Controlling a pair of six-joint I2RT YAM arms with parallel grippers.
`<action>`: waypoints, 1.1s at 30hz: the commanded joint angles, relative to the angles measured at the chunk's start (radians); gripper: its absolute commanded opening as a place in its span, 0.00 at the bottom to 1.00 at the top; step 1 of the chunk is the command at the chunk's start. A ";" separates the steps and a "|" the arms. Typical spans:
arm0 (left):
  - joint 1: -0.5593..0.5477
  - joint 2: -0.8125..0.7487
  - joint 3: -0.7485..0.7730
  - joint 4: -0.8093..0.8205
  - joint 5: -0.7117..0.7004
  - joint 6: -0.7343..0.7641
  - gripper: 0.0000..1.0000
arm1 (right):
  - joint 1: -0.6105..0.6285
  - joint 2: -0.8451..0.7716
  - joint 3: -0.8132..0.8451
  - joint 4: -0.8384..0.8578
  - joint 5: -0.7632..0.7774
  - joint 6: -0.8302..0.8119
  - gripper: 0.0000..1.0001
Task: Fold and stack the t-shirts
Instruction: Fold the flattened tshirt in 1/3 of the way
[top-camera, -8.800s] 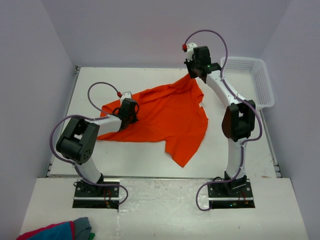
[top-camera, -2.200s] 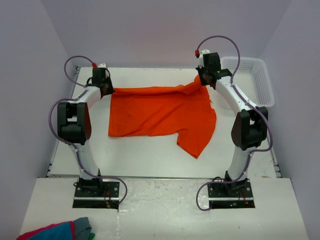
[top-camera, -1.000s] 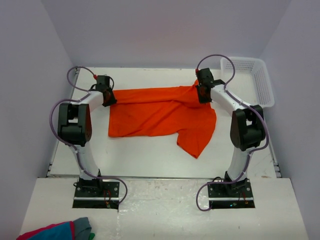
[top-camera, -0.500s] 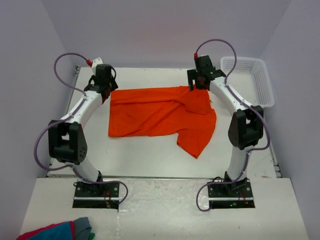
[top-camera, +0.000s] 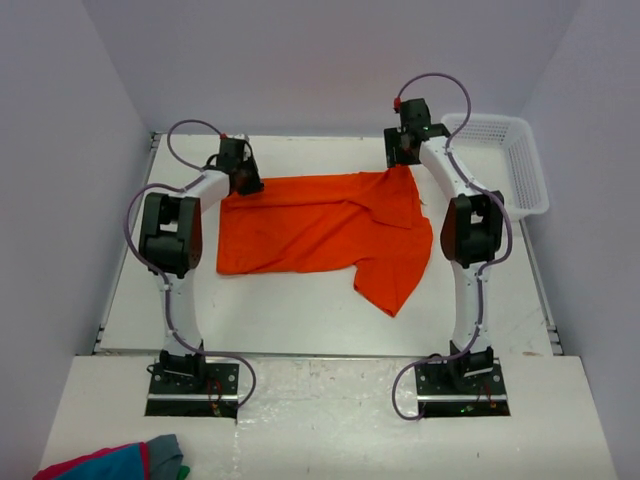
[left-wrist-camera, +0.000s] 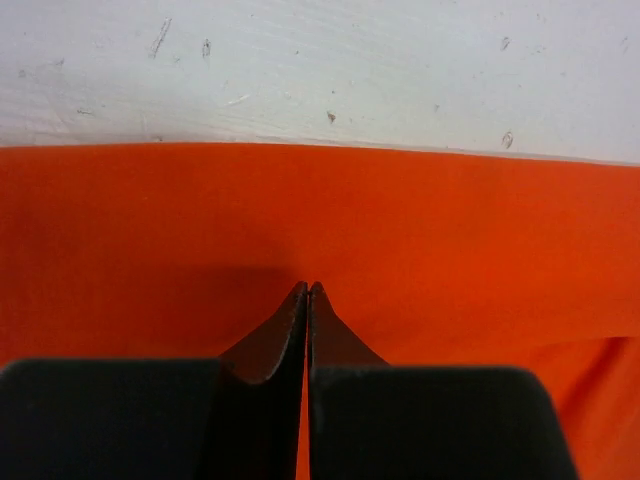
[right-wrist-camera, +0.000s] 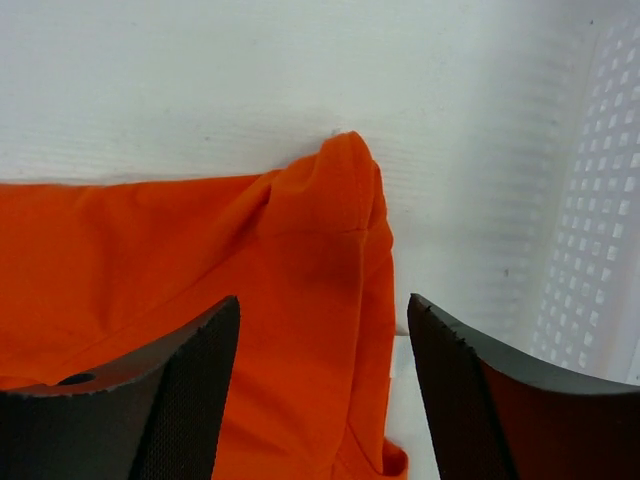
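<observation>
- Left gripper (left-wrist-camera: 305, 292): jaws shut, the two black fingers (left-wrist-camera: 130, 415) pressed tip to tip with only a hairline seam between them
- The tips sit over the orange t-shirt (top-camera: 320, 225), just inside its far hem; whether any cloth is caught in them cannot be told from the wrist view
- Right gripper (right-wrist-camera: 323, 300): jaws open, a wide gap between the fingers, nothing clamped
- Through that gap shows the t-shirt's far right corner, bunched into a small raised peak; the cloth lies below and between the fingers, and contact with either one cannot be told
- The t-shirt lies spread on the white table (top-camera: 300, 310), on its far half, between the two grippers; the far hem runs nearly straight from the left gripper to the right gripper
- Left part of the t-shirt is flat and roughly rectangular; the right part is creased, with a flap running down to a point toward the near edge
- Bare table shows beyond the hem in both wrist views, scuffed and speckled on the left side
- White perforated basket (top-camera: 528, 170) at the far right corner of the table, just beside the right gripper, apart from the t-shirt
- Red, blue and grey cloth bundle (top-camera: 115, 463) on the near ledge (top-camera: 330, 420) at lower left, well apart from the t-shirt
</observation>
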 joint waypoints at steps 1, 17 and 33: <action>0.020 -0.013 0.037 0.050 0.080 0.021 0.00 | -0.042 -0.002 0.074 -0.019 -0.055 -0.020 0.68; 0.048 0.010 0.002 0.045 0.071 0.015 0.00 | -0.099 0.102 0.131 -0.016 -0.259 0.002 0.48; 0.049 0.031 -0.012 0.022 0.036 0.030 0.00 | -0.114 0.173 0.166 -0.008 -0.264 0.020 0.31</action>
